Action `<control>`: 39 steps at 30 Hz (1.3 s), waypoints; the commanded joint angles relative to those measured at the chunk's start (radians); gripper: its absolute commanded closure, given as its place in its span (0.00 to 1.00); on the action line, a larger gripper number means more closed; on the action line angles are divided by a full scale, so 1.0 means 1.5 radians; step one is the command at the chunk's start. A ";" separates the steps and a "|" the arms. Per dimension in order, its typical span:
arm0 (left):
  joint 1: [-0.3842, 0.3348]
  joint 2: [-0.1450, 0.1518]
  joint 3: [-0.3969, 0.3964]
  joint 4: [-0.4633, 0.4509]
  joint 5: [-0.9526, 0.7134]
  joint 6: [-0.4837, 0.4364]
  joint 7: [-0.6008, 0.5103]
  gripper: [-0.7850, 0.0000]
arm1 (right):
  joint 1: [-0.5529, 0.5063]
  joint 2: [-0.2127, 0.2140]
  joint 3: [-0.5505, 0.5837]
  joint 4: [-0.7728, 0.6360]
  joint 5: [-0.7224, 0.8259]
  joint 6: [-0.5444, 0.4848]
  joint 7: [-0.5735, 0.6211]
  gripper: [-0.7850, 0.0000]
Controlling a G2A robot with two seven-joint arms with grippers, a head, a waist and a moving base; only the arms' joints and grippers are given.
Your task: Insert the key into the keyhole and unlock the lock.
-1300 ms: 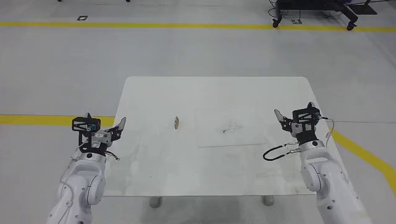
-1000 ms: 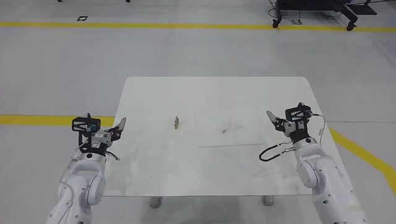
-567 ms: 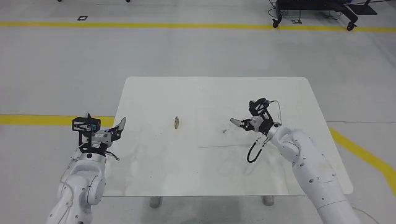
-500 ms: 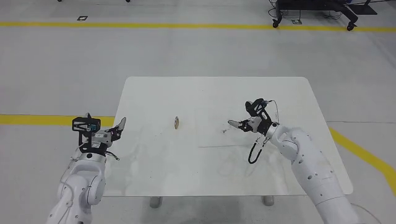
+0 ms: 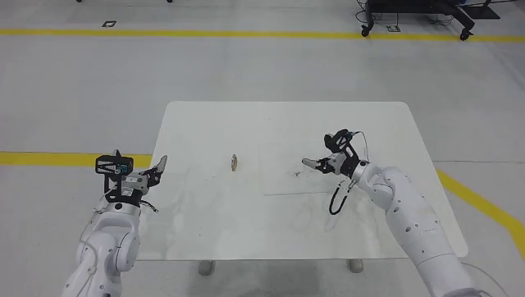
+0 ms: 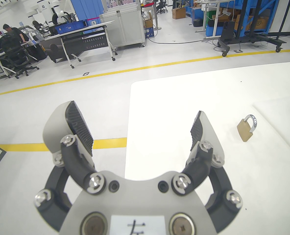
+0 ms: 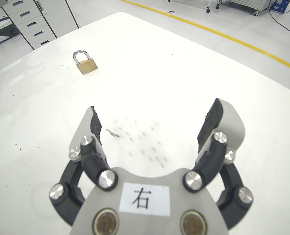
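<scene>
At the left edge of the white table (image 5: 287, 125): left gripper (image 6: 135, 114), fingers spread wide, nothing held. Left of the table's centre, well apart from both grippers: brass padlock (image 5: 234, 162), standing upright on the surface, steel shackle pointing up. Right of centre, among grey scuff marks (image 7: 147, 147): small flat key (image 7: 112, 133), resting on the table inside the finger gap, just beside the inner pad of one finger. Over that spot: right gripper (image 7: 154, 107), fingers wide apart, gripping nothing.

left jaws, label (image 6: 137, 225): 左 | right jaws, label (image 7: 145, 199): 右
</scene>
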 commanded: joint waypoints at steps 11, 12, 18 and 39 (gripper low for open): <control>0.000 0.000 0.000 0.000 0.000 0.000 0.000 0.00 | 0.033 0.028 -0.044 0.022 -0.137 -0.178 -0.076 0.00; 0.000 0.000 0.000 0.000 0.000 0.000 0.000 0.00 | 0.038 0.031 -0.058 0.024 -0.152 -0.178 -0.086 0.00; 0.000 0.000 0.000 0.000 0.000 0.000 0.000 0.00 | 0.075 0.047 -0.119 0.051 -0.228 -0.178 -0.140 0.00; 0.000 0.000 0.000 0.000 0.000 0.000 0.000 0.00 | 0.176 0.019 -0.228 0.165 -0.269 -0.147 -0.163 0.78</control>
